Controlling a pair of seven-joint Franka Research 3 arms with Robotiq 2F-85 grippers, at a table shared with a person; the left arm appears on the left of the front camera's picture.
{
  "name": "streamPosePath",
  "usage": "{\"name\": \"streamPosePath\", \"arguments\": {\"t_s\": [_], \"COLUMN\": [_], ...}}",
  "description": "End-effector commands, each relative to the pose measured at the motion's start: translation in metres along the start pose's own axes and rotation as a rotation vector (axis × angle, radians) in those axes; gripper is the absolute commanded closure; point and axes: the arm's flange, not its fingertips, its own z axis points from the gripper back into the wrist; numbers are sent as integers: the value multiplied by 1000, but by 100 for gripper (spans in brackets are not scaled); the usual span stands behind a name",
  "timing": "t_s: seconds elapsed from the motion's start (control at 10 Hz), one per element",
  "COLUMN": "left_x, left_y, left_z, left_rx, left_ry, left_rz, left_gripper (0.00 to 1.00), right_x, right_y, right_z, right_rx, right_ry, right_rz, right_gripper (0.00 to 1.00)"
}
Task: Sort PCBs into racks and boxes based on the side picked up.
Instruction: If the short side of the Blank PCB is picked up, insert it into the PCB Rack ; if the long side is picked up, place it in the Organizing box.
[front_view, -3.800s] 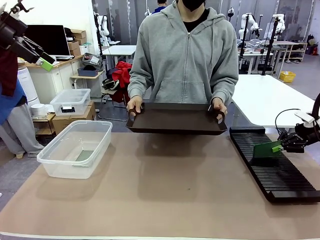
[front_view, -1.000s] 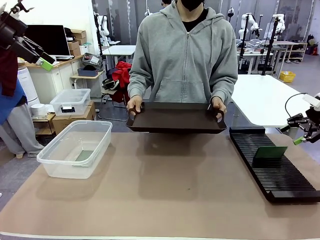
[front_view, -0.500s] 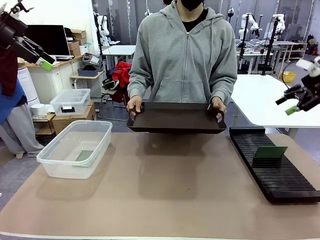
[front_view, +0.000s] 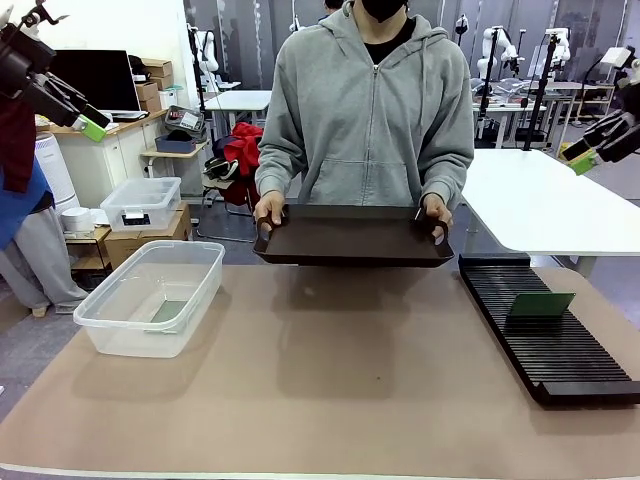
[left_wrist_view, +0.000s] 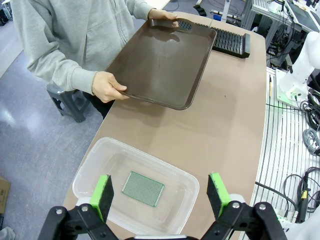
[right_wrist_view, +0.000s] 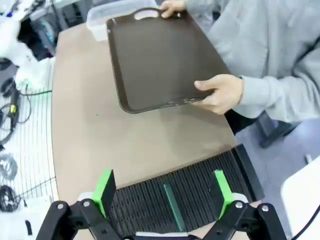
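left gripper (left_wrist_view: 159, 192): spread, empty, hovering above the box (left_wrist_view: 90, 171)
right gripper (right_wrist_view: 163, 189): spread, empty, raised over the rack (right_wrist_view: 200, 181)
pcbs: one pcb (left_wrist_view: 143, 188) flat in the box; one (front_view: 541, 304) on edge in a rack slot, across the rack's length
tray (front_view: 352, 238): held by the person between the arms, looks bare
judgement: both boards look sorted
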Motion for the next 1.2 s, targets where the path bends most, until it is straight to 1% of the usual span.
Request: {"name": "streamPosePath", "arguments": {"t_s": [0.0,0.2,0.3,0.5,0.6,0.7,1.1], "left_x": [0,0,0,0,0,0,0], "left_y": [0,0,0,0,0,0,0], "left_z": [0,0,0,0,0,0,0], "left_rx": [1,1,1,1,1,1,1], "left_ry": [4,4,4,4,4,4,4], "left_rz": [1,1,1,1,1,1,1], "left_gripper": [0,0,0,0,0,0,0], "right_x": [2,-4,-7,-11,-14,-9,-9], "right_y": [22,38,46,54,51,47,47], "right_z": [0,16,31,46,52,55,55], "right_rx": [-50,-96,-114,-137,-167,-114,-114], "right_ry": [46,23,7,-7,8,-14,-14], "right_rz": [-72,-85,-84,-99,-88,-74,-74], "right_gripper": [0,0,0,0,0,0,0]}}
